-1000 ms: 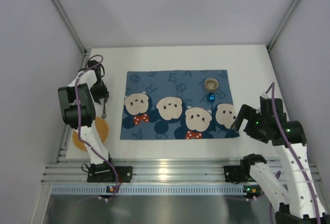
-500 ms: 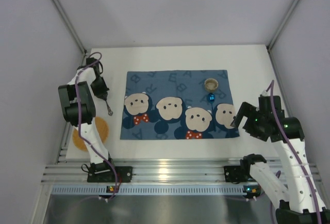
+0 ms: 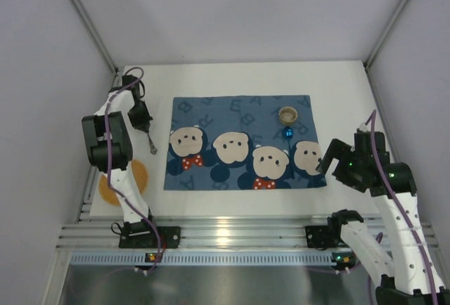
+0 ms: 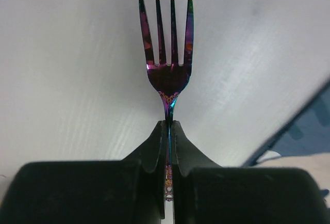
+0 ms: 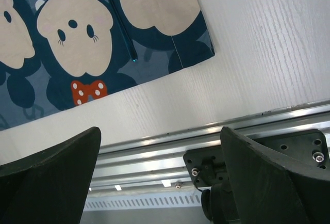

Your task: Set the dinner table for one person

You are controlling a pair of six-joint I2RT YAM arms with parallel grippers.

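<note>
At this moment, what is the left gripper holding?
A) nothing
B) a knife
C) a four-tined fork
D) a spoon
C: in the left wrist view the left gripper is shut on the thin handle of an iridescent fork, with its four tines pointing away from the fingers.

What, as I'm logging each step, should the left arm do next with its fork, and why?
Probably lower the fork onto the table and let go. The left gripper is shut on its handle, tines over bare table just beside the placemat, on its left side, a usual fork spot.
</note>
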